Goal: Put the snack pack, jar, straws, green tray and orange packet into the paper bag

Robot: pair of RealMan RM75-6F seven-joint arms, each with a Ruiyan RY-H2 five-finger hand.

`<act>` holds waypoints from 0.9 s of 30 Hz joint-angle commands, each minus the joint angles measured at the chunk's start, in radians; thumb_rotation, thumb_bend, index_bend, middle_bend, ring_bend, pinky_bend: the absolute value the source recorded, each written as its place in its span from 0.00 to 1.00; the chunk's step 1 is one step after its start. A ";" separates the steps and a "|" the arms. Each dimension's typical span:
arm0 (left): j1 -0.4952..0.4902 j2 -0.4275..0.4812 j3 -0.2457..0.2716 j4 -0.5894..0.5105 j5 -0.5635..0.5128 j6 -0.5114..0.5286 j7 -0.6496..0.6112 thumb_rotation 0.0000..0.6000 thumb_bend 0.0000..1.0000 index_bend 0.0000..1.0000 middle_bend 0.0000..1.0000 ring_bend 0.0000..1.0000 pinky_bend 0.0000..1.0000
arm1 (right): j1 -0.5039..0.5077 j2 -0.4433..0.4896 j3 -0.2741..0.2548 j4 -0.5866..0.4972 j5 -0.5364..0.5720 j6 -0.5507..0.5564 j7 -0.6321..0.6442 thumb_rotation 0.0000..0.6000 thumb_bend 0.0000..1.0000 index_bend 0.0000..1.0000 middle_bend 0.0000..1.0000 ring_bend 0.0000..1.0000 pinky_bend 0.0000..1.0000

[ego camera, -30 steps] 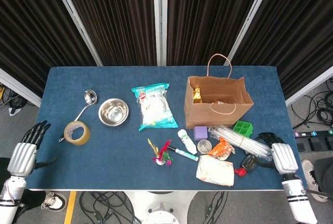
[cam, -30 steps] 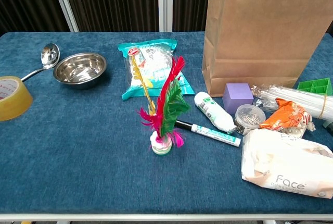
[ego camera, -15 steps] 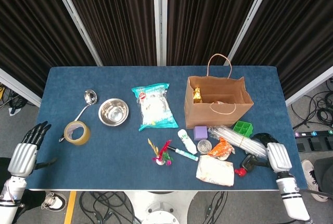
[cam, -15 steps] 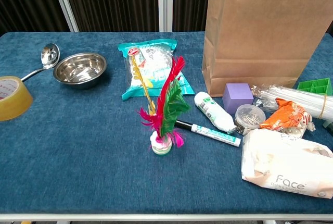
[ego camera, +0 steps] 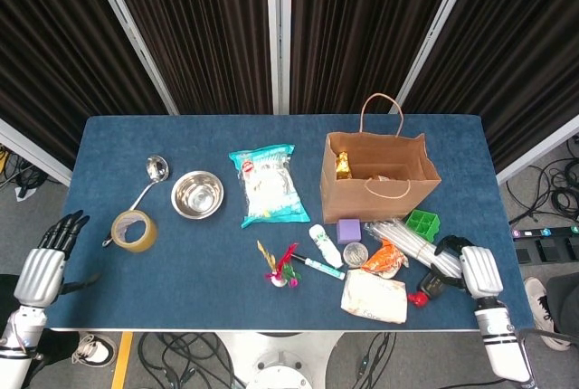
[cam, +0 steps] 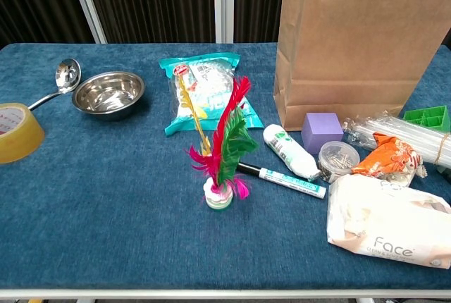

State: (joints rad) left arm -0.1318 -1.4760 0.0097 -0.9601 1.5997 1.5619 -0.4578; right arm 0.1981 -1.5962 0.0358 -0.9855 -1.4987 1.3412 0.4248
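A brown paper bag (ego camera: 378, 175) with a looped handle stands upright and open in the upper right part of the blue cloth-covered counter (ego camera: 163, 262); in the head view something gold-coloured shows inside it at the left. Left of the bag, near the middle of the frame, lies the teal and white plastic snack pack (ego camera: 266, 185), flat on the counter.

The other task things sit in a group below the bag, in the lower right of the frame. The bundle of clear plastic straws (ego camera: 407, 241) lies slanted there, with the small green plastic tray (ego camera: 422, 222) just above its right part and the crumpled orange packet (ego camera: 385, 259) touching its lower side. The small round clear jar (ego camera: 355, 253) with small metal pieces inside stands left of the orange packet, below a purple cube (ego camera: 348, 230). A white bottle (ego camera: 325, 245) and a marker pen (ego camera: 319, 267) lie left of the jar, and a white soft pack of tissues (ego camera: 374, 296) lies below it. A feather shuttlecock (cam: 222, 149) in red, green and yellow stands near the lower centre.

The right robot hand (ego camera: 474, 269) is at the lower right, on the right end of the straws; I cannot tell if it really grasps them. The left robot hand (ego camera: 42, 260) is at the lower left, beside the counter edge, released, with the fingers stretched and apart, holding nothing.

In the left part stand a steel bowl (ego camera: 197, 194), a steel ladle (ego camera: 149, 179) and a roll of brown tape (ego camera: 133, 230).
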 commanded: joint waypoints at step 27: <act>-0.013 0.009 -0.010 -0.031 0.010 0.017 0.018 1.00 0.05 0.10 0.14 0.01 0.16 | -0.038 0.208 -0.031 -0.332 -0.255 0.351 -0.052 1.00 0.44 0.68 0.53 0.49 0.71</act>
State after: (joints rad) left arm -0.1444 -1.4687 -0.0004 -0.9892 1.6088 1.5779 -0.4408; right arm 0.1599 -1.4398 0.0269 -1.2438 -1.6935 1.6539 0.4091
